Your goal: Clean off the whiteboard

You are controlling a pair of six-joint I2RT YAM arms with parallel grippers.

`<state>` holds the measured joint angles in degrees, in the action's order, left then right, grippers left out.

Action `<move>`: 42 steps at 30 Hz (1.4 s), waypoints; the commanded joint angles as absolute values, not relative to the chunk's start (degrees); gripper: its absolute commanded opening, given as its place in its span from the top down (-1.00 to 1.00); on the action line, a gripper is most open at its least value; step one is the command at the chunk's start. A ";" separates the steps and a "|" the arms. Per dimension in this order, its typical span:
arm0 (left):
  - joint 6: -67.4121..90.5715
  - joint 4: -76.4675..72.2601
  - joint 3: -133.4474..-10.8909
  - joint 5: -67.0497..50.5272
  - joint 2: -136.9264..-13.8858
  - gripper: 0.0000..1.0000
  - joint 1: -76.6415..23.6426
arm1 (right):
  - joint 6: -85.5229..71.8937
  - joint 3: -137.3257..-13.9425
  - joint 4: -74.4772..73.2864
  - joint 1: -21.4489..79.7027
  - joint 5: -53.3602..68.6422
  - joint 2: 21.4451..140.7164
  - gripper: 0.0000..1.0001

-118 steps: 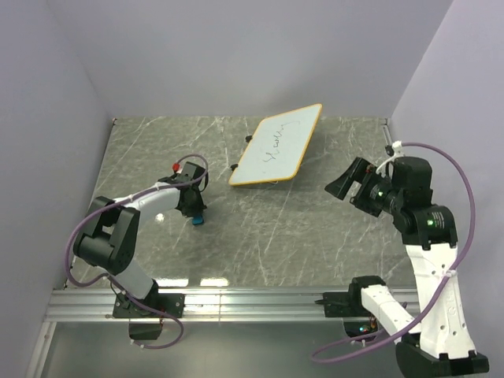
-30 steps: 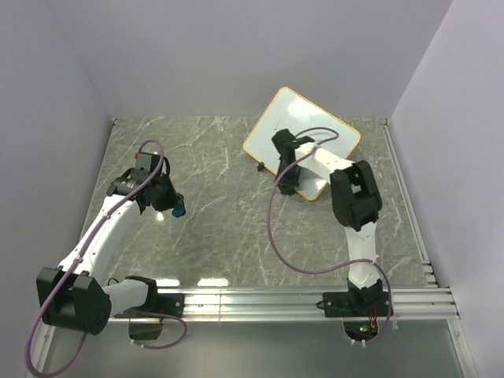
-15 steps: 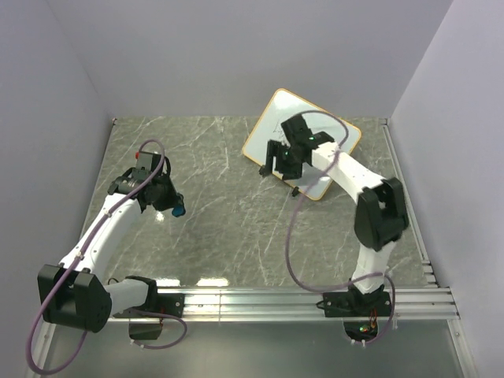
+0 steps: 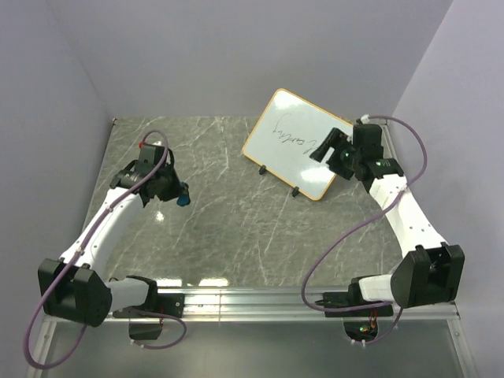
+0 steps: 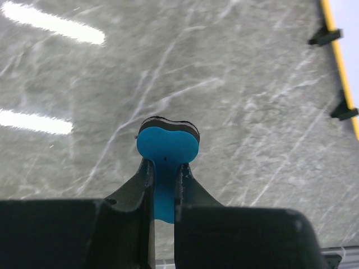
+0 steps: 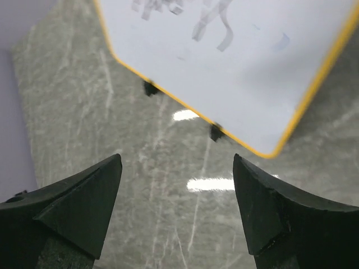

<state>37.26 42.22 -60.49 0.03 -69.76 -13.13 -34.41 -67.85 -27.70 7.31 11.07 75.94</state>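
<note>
On the left, the left tool [image 4: 179, 195] is clamped on a small blue bow-tie-shaped eraser block [image 4: 183, 198]. Its two black fingers pinch the narrow waist, so the rounded lobe and its dark backing layer stick out past the tips. That grip looks chosen to leave the wiping end free to be pressed onto a board. The tool holds the block over bare grey marble-patterned surface [image 4: 220, 236], well apart from anything it could wipe.

Further right, toward the far side, lies the flat white rectangular whiteboard [image 4: 295, 146] with its thin orange-yellow rim. It is turned cornerwise to the arms and rests on small black feet [image 4: 262, 168], which show along the near-left edge. Dark scribbled writing [image 4: 293, 140] runs across its middle, so by my reading none of the erasing is done. Its left edge faces the eraser-bearing arm, which seems to give that arm the longer reach.

At the right, the right tool [image 4: 327, 152] hangs over the board's right part with its jaws wide apart and nothing between them. Its wrist camera looks down past the board's near corner. It seems placed to steady the board, though it is not gripping it.
</note>
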 commanded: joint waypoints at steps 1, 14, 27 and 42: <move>37.88 38.85 -66.34 -0.17 -73.11 0.99 -16.08 | -39.61 -62.77 -24.01 3.53 9.92 71.29 -0.73; 35.86 37.00 -89.19 -1.85 -95.34 0.99 -21.18 | -44.56 -53.53 -0.84 -13.71 28.55 75.23 -0.70; 41.13 36.92 -98.88 -8.78 -107.49 0.99 -19.16 | -42.27 -64.51 8.86 -17.14 36.12 91.22 -0.69; 37.01 38.94 -92.73 -4.84 -100.38 0.99 -15.56 | -44.56 -74.18 18.73 -12.48 42.01 106.88 -0.27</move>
